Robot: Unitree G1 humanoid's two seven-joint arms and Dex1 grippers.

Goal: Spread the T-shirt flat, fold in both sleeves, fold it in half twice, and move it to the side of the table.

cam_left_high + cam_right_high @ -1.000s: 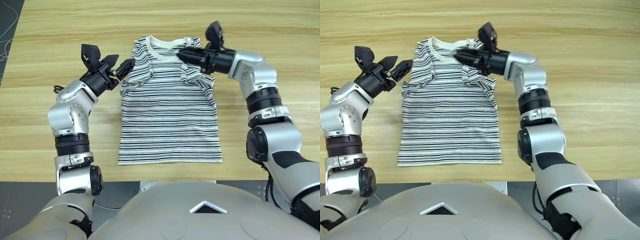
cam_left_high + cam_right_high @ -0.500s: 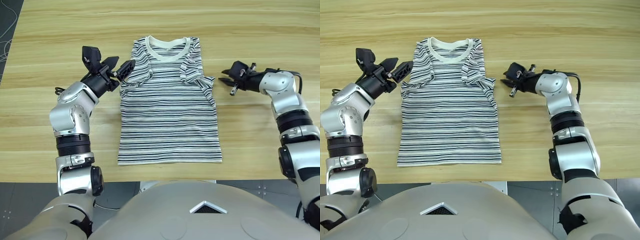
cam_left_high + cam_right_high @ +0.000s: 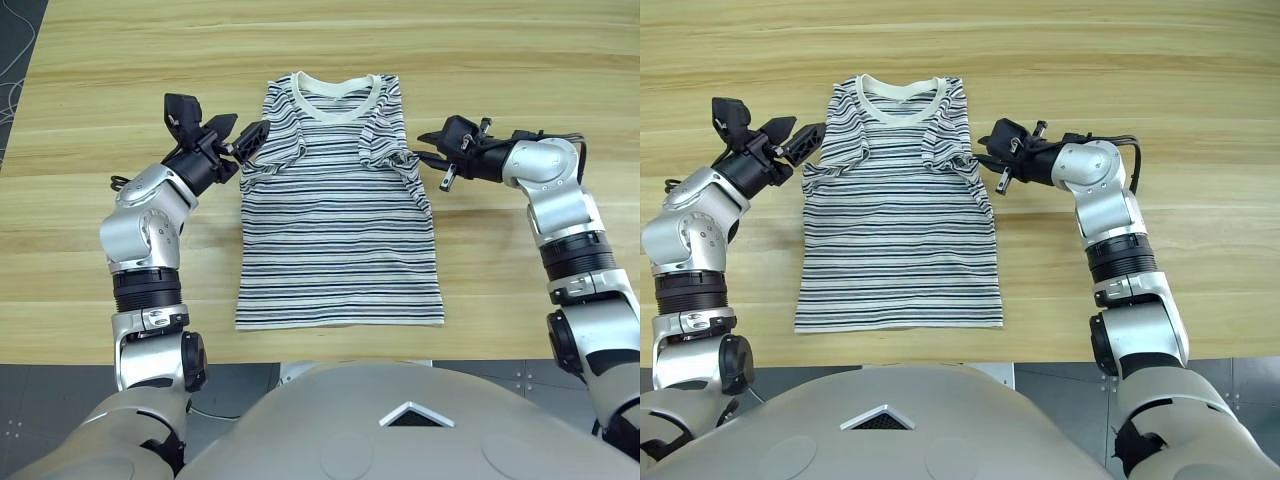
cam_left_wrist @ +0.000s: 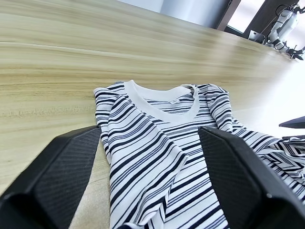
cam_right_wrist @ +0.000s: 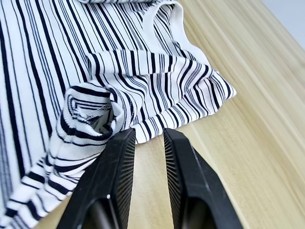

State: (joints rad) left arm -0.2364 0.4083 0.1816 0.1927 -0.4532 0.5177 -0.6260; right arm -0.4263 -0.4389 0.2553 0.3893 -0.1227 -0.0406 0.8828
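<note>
Black ridged fingers of the left gripper are spread wide and hold nothing. The near shoulder edge of the one T-shirt lies in line with the gap between them, and whether a tip touches the cloth cannot be told. Just beyond these fingertips, one sleeve is turned in over the chest.

The right gripper, second of the two, has its fingers drawn almost together, with only a narrow slit of bare wood showing between them. It grips nothing. Its tips sit right at the edge of the other sleeve, which is folded inward and rumpled into a loose roll. Contact there is not clear.

Between the two grippers the striped shirt lies face up on the single wooden table. Its cream neckband is farther out than either gripper, and its hem is back toward the robot. The body of the shirt is fairly smooth, and both sleeves are in.
</note>
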